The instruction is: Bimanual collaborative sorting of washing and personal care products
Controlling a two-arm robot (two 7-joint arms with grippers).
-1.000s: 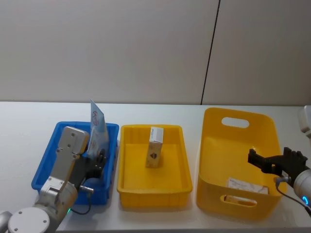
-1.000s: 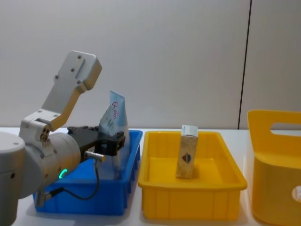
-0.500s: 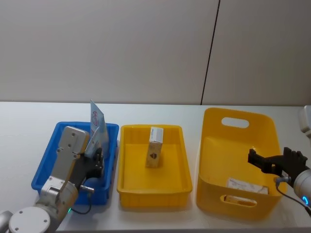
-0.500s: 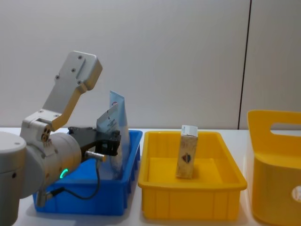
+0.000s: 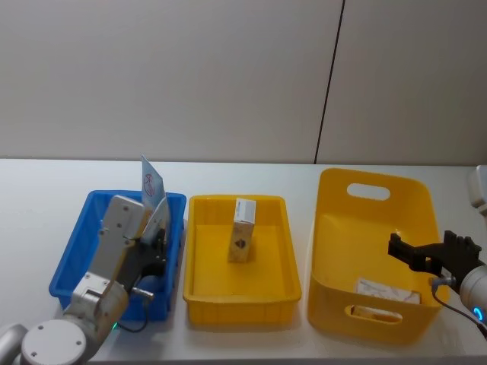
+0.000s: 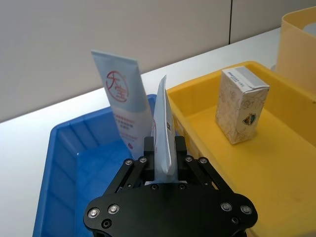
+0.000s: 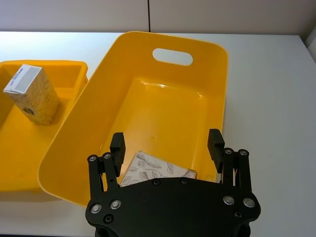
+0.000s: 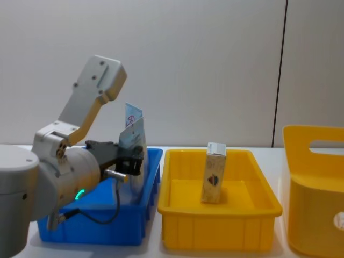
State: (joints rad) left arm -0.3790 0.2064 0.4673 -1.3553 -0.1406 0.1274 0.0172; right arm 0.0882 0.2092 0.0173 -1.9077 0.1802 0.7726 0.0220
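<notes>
My left gripper (image 6: 164,153) is shut on a pale-blue and white tube, holding it upright over the blue bin (image 5: 73,255). Just behind it a white-blue tube (image 6: 121,106) with a red logo leans in that bin. From the chest view the left gripper (image 8: 132,161) grips its tube (image 8: 134,141) in front of the other one. A beige carton (image 5: 242,230) stands upright in the middle yellow tray (image 5: 199,300). My right gripper (image 7: 166,145) hangs open above the tall yellow bin (image 7: 195,74), where a pale patterned package (image 7: 154,169) lies on the floor.
The three containers stand side by side on a white table (image 5: 251,173), the blue bin left, the tray (image 8: 215,228) in the middle, the tall handled bin (image 5: 332,228) right. A grey wall rises behind. Bare tabletop lies behind the containers.
My left arm has shifted a little to the right, carrying its tube closer to the other one. The right gripper and the carton have stayed put.
</notes>
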